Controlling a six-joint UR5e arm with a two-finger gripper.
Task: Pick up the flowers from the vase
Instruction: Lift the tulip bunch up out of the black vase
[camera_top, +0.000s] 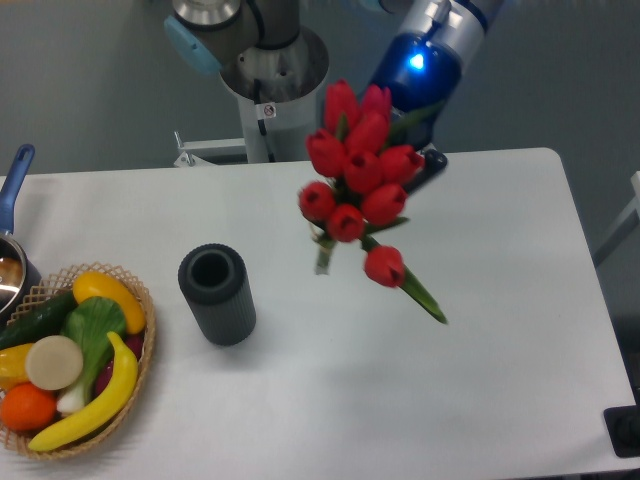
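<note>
The flowers (355, 180), a bunch of red tulips with green stems and leaves, hang in the air above the middle-right of the white table (500, 380), tilted, with the buds toward the camera. The gripper (428, 165) is behind the bunch at its right; only a dark part of it shows and its fingers are hidden by the buds. It seems shut on the stems, as the bunch stands clear of the table. The vase (215, 293), a dark grey ribbed cylinder, stands upright and empty on the table to the left of the bunch.
A woven basket (140, 300) with a banana, an orange and vegetables sits at the front left. A pot with a blue handle (15, 175) is at the left edge. The robot base (270, 70) stands behind the table. A black object (625, 430) is at the front right corner.
</note>
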